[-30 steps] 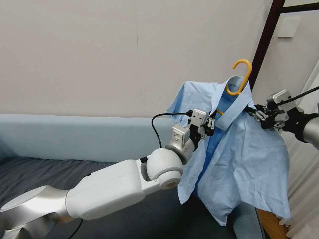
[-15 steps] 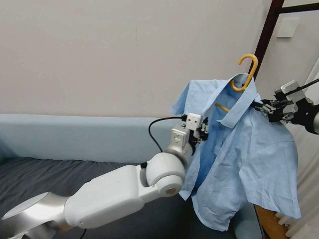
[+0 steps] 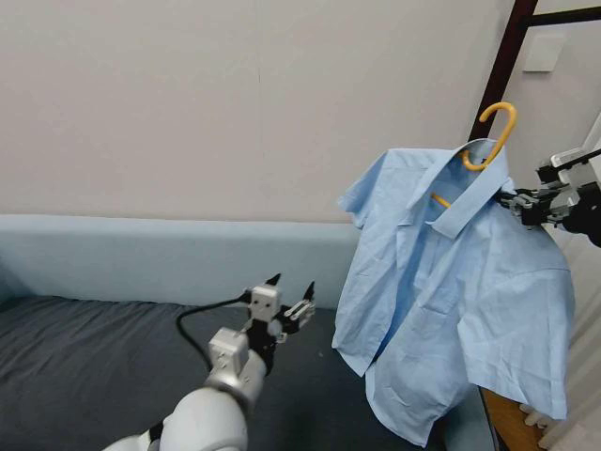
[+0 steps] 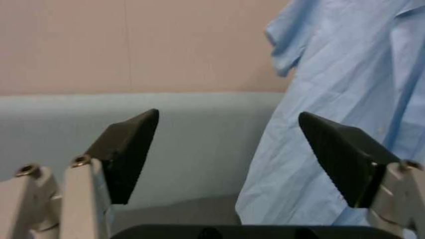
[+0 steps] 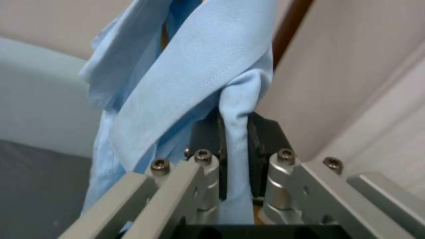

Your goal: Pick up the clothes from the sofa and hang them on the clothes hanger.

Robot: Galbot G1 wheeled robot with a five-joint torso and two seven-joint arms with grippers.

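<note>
The light blue short-sleeved shirt (image 3: 451, 282) is up in the air at the right end of the sofa (image 3: 103, 254), draped on a yellow hanger (image 3: 496, 132) whose hook pokes out above the collar. The hook sits right by a dark wooden post (image 3: 505, 47) that slants up the wall; whether it touches the post I can't tell. The shirt hangs open at the front, one sleeve sticking out toward the wall and the hem dangling clear of the dark grey seat cushion (image 3: 84, 366).

The right gripper (image 3: 522, 201) reaches in from the right at shoulder height of the shirt. From its wrist camera the right gripper (image 5: 234, 149) has its black pads (image 5: 207, 149) clenched on a bunched fold of the shirt (image 5: 199, 64) just below the collar.

The left gripper (image 3: 293, 293) is well above the seat, near the shirt's lower left edge but apart from it. Its jaws are spread wide and hold nothing; between the two dark fingers (image 4: 133, 144) of the left gripper (image 4: 229, 144) you see the pale blue backrest, with the shirt (image 4: 332, 89) hanging beyond them
</note>
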